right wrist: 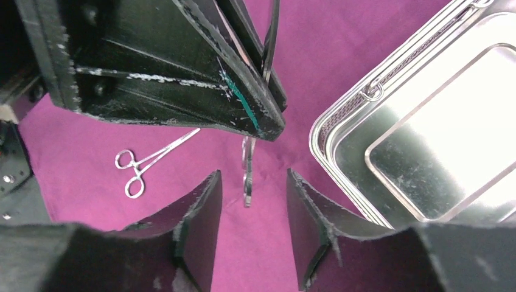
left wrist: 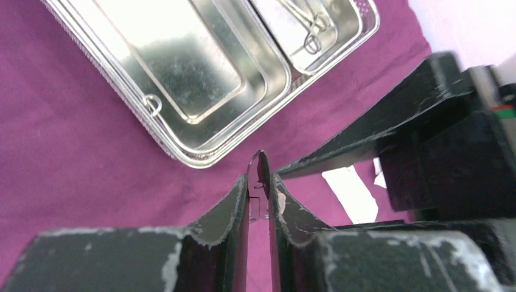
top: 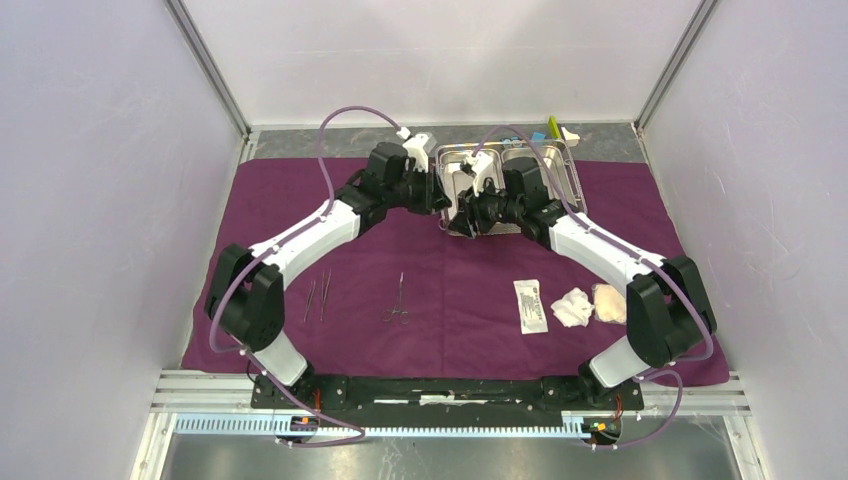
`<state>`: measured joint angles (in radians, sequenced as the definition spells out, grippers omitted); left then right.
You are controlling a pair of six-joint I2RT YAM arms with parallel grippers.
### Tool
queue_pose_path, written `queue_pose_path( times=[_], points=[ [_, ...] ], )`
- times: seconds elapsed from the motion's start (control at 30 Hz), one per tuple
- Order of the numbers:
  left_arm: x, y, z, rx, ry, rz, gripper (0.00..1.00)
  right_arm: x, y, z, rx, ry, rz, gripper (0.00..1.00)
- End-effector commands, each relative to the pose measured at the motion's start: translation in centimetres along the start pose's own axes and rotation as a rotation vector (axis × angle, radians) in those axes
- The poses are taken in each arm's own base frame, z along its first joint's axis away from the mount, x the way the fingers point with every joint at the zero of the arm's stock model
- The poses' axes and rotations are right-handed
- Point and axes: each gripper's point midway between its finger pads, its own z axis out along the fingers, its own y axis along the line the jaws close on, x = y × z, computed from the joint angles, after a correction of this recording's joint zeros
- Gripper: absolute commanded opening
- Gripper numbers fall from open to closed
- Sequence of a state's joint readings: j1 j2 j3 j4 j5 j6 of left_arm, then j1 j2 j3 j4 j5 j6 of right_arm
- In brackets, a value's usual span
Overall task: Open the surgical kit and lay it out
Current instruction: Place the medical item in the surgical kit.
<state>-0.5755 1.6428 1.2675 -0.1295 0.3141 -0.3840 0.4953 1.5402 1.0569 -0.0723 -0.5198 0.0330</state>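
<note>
Instrument [right wrist: 246, 188] pinched in clenched left claw [left wrist: 260, 185], long axis running into the gap of the released right claw [right wrist: 252, 182], ring end between its fingers, looks untouched. Right claw nearest to take it. Tray [left wrist: 201, 73] corner just beside. Forceps [right wrist: 143, 164], tweezers [top: 317, 297], packet [top: 530, 305] and gauze [top: 572, 307] lie on cloth [top: 450, 290], well apart.

left gripper [left wrist: 260, 184] clamped tight, right gripper [right wrist: 253, 177] fingers apart
</note>
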Motion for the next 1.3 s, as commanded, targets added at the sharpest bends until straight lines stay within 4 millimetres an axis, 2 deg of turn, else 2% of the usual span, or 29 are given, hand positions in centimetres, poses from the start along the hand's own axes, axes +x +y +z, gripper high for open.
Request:
queue_pose_path(
  times=[0.0, 0.1, 0.3, 0.4, 0.5, 0.63, 0.77, 0.9, 1.27],
  points=[
    [1.4, 0.2, -1.3, -0.025, 0.031, -0.007, 0.10, -2.1, 0.2, -1.6, -0.010, -0.039, -0.123, 0.51],
    [4.4, 0.7, -2.1, -0.038, 0.127, -0.051, 0.09, -2.3, -0.9, -3.0, 0.025, -0.041, -0.164, 0.52],
    [11.4, 1.1, -3.9, -0.077, 0.345, -0.129, 0.05, -2.2, -5.1, -5.7, 0.158, -0.043, -0.171, 0.52],
    [14.2, 0.5, -4.7, -0.089, 0.424, -0.174, 0.02, -1.7, -7.1, -6.9, 0.226, -0.043, -0.168, 0.52],
    [16.0, -0.6, -5.0, -0.094, 0.477, -0.230, 0.02, -1.1, -9.1, -8.1, 0.293, -0.035, -0.162, 0.52],
    [17.8, -1.2, -5.2, -0.108, 0.517, -0.293, 0.02, -0.4, -10.3, -9.2, 0.350, -0.020, -0.173, 0.52],
    [19.0, -1.3, -4.9, -0.120, 0.537, -0.343, 0.02, -0.1, -10.7, -10.2, 0.389, -0.018, -0.194, 0.52],
    [19.1, -0.6, -4.8, -0.159, 0.536, -0.332, 0.02, 0.2, -10.7, -10.7, 0.401, -0.023, -0.196, 0.52],
    [19.7, 0.6, -4.0, -0.217, 0.544, -0.336, 0.02, 0.3, -9.6, -10.5, 0.354, -0.048, -0.188, 0.52]
  ],
)
